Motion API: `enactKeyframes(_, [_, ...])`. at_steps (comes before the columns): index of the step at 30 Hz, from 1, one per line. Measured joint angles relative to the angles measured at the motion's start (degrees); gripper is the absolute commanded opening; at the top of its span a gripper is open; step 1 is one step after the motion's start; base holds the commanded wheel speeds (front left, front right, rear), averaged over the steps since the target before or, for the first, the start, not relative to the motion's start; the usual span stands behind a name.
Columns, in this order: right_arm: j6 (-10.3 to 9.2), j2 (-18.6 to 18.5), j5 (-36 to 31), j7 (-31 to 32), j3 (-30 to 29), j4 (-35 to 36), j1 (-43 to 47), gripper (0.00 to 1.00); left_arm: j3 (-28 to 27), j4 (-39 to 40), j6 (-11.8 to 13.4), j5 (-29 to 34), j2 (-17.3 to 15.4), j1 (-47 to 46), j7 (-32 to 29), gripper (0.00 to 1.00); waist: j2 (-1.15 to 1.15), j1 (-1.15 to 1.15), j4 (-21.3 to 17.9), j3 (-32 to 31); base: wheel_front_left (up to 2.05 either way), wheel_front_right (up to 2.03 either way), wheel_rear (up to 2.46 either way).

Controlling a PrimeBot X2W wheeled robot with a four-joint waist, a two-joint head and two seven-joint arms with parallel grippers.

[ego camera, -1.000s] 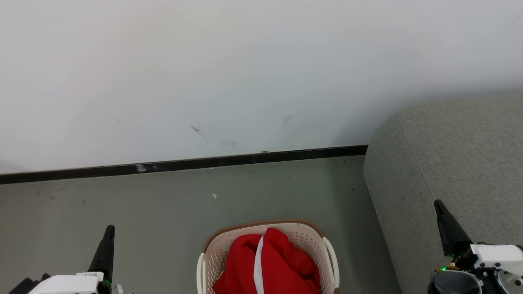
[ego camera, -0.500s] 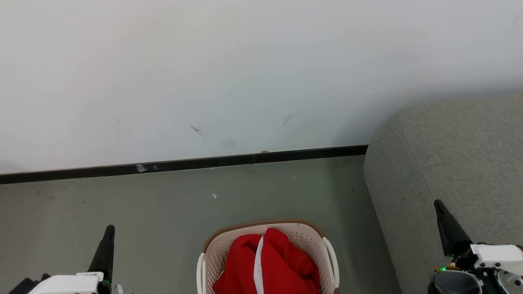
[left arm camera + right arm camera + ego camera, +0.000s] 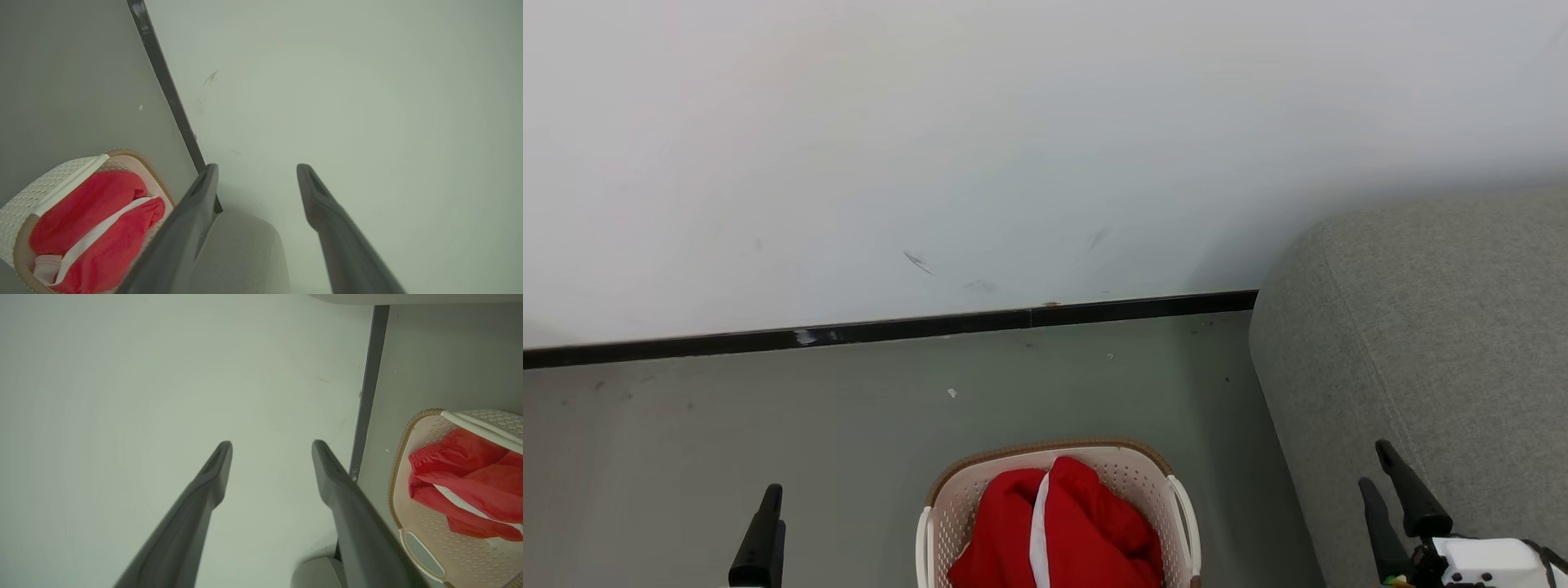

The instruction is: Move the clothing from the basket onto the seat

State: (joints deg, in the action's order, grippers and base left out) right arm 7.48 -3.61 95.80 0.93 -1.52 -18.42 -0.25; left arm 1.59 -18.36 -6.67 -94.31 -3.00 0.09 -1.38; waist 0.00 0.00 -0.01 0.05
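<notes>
The red clothing (image 3: 1058,531) lay heaped inside the basket (image 3: 1045,448), which stood on the floor (image 3: 849,425). The grey seat (image 3: 1437,343) rose just to the right of the basket. The left end effector (image 3: 257,168) hung to the basket's left, fingers spread wide and empty. The right end effector (image 3: 1372,465), to the basket's right before the seat's front edge, stood equally wide and gripped nothing.

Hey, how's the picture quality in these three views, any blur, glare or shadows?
Head view: even soft light, no glare, the basket sharp, a faint shadow on the wall beside the seat. Left wrist view: greenish cast, the left gripper soft up close. Right wrist view: the right gripper likewise blurred, the clothing clear.
</notes>
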Motion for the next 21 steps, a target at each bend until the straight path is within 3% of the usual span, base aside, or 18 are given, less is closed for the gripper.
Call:
enactKeyframes(12, [0.0, 0.0, -9.4, -2.0, 0.1, 2.1, 0.0, 1.0, 1.7, 1.7, 0.7, 8.1, -0.8, 0.0, 2.0, 1.0, 0.0, 0.05, 0.0, -0.2, 0.0, 0.0, 0.0])
enactKeyframes(21, [0.0, 0.1, -20.5, -3.6, 0.4, 4.2, 0.1, 1.0, 3.1, 4.2, 2.1, 18.1, -1.3, 0.0, 3.5, 1.0, 0.0, 0.47, 0.1, -0.6, 0.0, 0.0, 0.0])
